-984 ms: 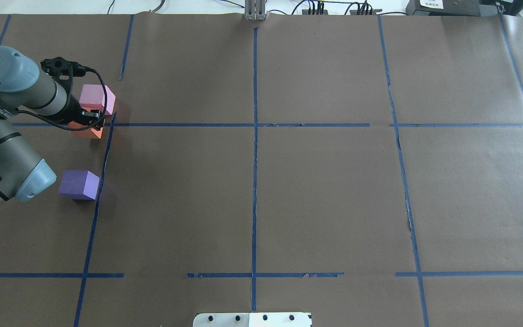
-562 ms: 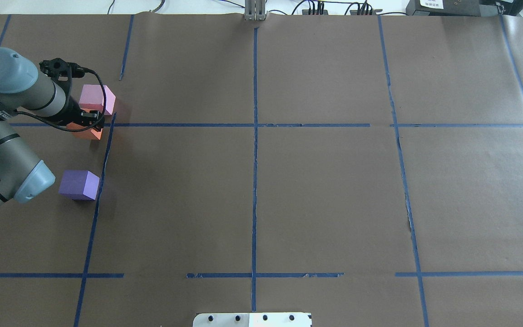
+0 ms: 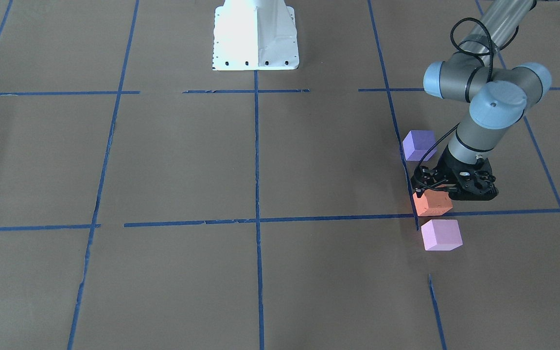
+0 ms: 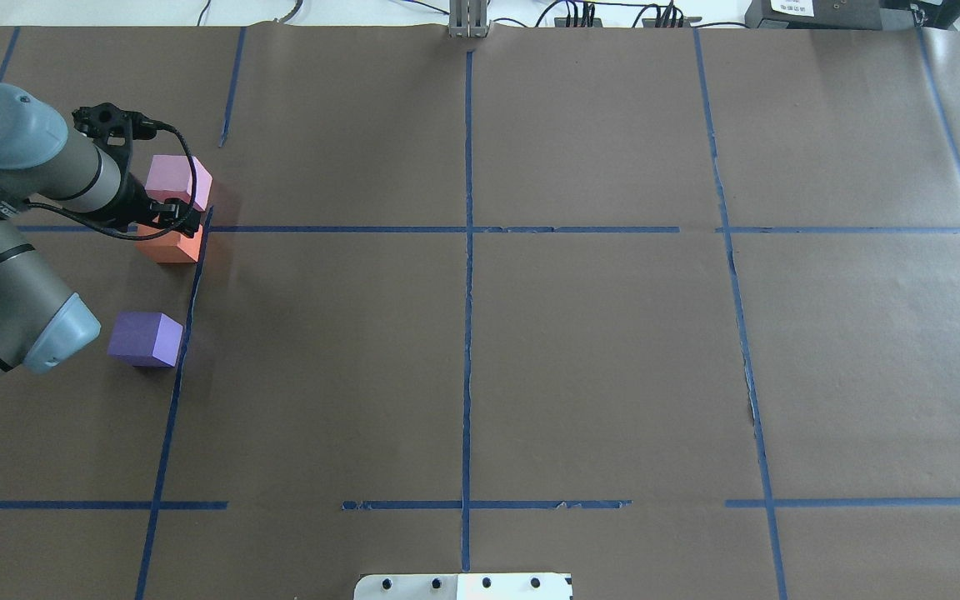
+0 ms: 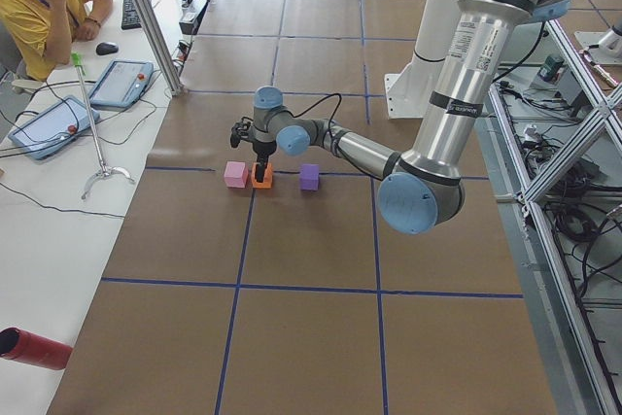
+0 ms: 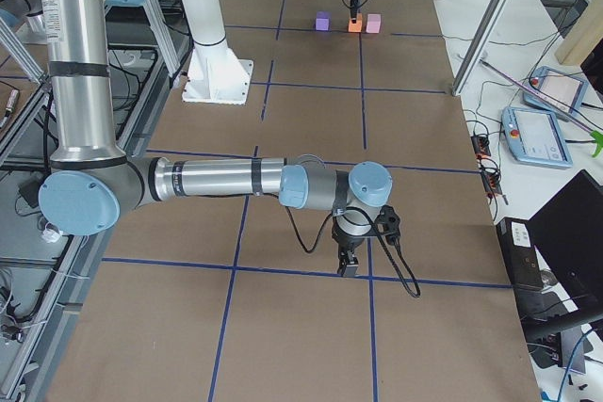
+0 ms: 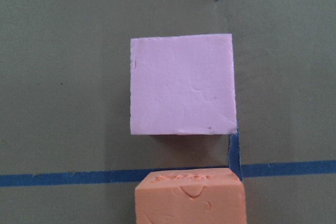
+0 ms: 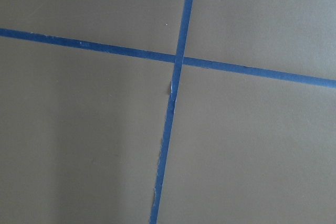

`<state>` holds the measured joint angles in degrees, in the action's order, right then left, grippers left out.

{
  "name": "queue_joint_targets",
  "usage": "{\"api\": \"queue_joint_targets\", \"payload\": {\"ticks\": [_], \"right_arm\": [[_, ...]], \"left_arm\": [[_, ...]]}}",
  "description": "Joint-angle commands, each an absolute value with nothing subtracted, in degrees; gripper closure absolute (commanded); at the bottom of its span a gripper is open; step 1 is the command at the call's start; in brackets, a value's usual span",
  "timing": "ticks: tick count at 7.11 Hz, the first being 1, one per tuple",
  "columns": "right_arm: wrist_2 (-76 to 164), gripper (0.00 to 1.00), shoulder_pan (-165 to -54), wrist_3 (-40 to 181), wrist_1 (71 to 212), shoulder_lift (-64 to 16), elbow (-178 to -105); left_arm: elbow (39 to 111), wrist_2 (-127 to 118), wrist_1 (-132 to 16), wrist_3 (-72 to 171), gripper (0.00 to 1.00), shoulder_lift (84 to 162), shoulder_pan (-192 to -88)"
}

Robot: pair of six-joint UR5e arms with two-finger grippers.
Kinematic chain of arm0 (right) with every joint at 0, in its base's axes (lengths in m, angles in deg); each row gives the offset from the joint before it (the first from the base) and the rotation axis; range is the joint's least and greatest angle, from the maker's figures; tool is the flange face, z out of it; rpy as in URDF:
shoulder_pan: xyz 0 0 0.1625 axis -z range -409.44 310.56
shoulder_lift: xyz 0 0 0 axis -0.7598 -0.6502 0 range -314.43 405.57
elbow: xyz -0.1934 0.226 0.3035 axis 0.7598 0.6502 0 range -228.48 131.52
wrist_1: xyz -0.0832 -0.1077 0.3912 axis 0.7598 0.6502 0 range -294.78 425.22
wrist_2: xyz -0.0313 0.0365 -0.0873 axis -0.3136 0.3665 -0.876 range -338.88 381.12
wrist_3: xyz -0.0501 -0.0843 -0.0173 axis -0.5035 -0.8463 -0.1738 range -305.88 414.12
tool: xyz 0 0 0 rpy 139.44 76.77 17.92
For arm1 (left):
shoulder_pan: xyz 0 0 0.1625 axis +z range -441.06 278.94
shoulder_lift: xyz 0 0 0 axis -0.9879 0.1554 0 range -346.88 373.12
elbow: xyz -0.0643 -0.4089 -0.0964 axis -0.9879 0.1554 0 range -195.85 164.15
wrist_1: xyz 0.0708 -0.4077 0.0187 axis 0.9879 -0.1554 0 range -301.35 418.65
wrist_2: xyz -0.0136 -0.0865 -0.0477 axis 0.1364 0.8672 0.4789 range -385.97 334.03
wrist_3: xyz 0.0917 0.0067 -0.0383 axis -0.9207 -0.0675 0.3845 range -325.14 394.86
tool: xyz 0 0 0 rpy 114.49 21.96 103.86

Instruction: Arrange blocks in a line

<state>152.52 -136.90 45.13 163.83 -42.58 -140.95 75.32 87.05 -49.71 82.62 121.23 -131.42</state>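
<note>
Orange block (image 4: 170,247) sits directly under the left gripper (image 4: 165,218), just short of the pink block (image 4: 177,181) (grip state unclear); right gripper (image 6: 348,264) far off.

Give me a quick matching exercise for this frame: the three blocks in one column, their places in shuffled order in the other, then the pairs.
Things:
1. orange block
2. purple block
3. pink block

Places:
A. nearest the robot's base, apart from the other two
B. farthest from the base, just beyond the cross tape line
C. in the middle, under the left gripper

Pairs: 1-C, 2-A, 3-B
</note>
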Motion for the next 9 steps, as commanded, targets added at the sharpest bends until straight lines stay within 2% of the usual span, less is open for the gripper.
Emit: {"api": "queue_joint_targets", "payload": {"ticks": [1,3,5,6,7,9], "right_arm": [[152.52,0.00,-136.89,45.16,163.83,-42.58,-140.94],[152.52,0.00,-136.98,45.16,163.83,-42.67,-140.94],[152.52,0.00,-136.90,45.07,163.83,-42.58,-140.94],[152.52,0.00,-136.89,45.16,163.83,-42.58,-140.94],[152.52,0.00,-136.89,45.16,163.83,-42.58,-140.94],[152.52,0.00,-136.89,45.07,163.83,-42.58,-140.94]], "left_arm": [[81.15,87.75,-38.37,78.40,0.00,122.53,-132.47],[83.99,88.37,-34.87,65.26,0.00,122.11,-140.70],[83.03,97.29,-35.39,46.36,0.00,115.82,-154.29],[80.51,97.95,-35.48,39.67,0.00,111.25,-156.71],[75.09,98.13,-35.65,33.77,0.00,110.85,-163.26],[73.28,106.40,-32.42,29.40,0.00,109.19,-167.27]]}}
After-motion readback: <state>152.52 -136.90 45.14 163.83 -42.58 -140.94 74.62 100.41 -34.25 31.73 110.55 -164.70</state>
